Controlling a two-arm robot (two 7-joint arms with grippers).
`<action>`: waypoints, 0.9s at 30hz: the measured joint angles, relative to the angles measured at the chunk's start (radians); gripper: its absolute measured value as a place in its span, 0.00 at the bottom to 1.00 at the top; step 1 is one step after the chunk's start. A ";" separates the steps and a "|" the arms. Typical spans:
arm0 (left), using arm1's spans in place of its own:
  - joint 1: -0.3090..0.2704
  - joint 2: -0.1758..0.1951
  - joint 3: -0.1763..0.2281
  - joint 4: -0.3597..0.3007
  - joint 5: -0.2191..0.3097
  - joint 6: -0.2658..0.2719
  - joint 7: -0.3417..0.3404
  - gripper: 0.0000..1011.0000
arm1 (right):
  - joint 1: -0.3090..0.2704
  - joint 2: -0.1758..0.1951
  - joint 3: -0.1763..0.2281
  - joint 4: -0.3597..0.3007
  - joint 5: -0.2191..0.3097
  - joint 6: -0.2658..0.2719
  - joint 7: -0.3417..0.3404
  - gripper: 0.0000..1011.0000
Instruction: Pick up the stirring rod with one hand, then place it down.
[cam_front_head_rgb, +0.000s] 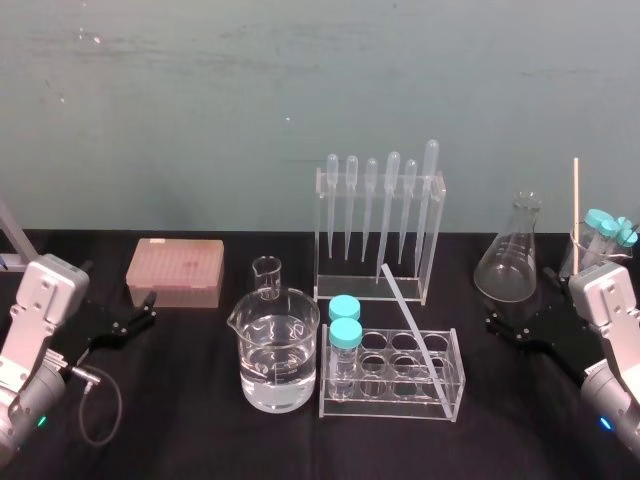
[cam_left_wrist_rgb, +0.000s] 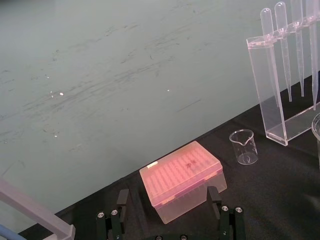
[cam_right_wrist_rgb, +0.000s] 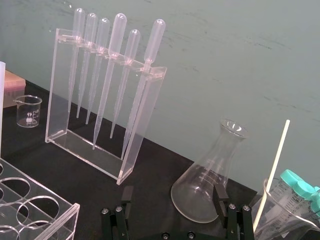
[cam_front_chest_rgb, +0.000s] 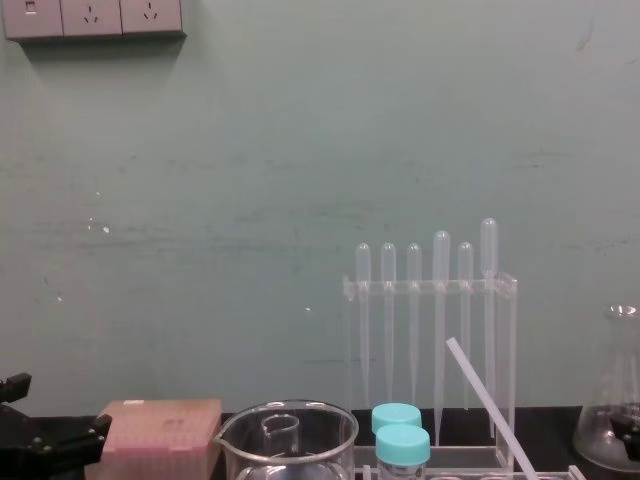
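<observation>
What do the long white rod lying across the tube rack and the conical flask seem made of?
Long translucent white stirring rod: probably plastic or frosted glass; milky, dull surface, only dimly see-through.
Clear conical flask: likely glass; glossy, fully see-through, bright highlights on the rim.

A black bench (cam_front_head_rgb: 200, 420) meets a scuffed pale green wall (cam_front_head_rgb: 200, 100). Far left sits a translucent pink box (cam_front_head_rgb: 175, 272). At centre, 2 turquoise caps (cam_front_head_rgb: 346, 333) stand beside the milky white stirring rod (cam_front_head_rgb: 414, 325). Pipettes (cam_front_head_rgb: 392, 200), beaker (cam_front_head_rgb: 290, 335) and flask (cam_front_head_rgb: 510, 262) are clear. A cream stick (cam_front_head_rgb: 576, 200) stands far right.
</observation>
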 joint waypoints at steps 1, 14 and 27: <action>0.000 0.000 0.000 0.000 0.000 0.000 0.000 0.99 | 0.000 0.000 0.000 0.000 0.000 0.000 0.000 0.99; 0.000 0.000 0.000 0.000 0.000 0.000 0.000 0.99 | -0.005 -0.002 0.007 -0.001 -0.016 -0.017 -0.006 0.99; 0.000 0.000 0.000 0.000 0.000 0.000 0.000 0.99 | 0.005 -0.014 0.008 -0.033 -0.137 -0.405 0.037 0.99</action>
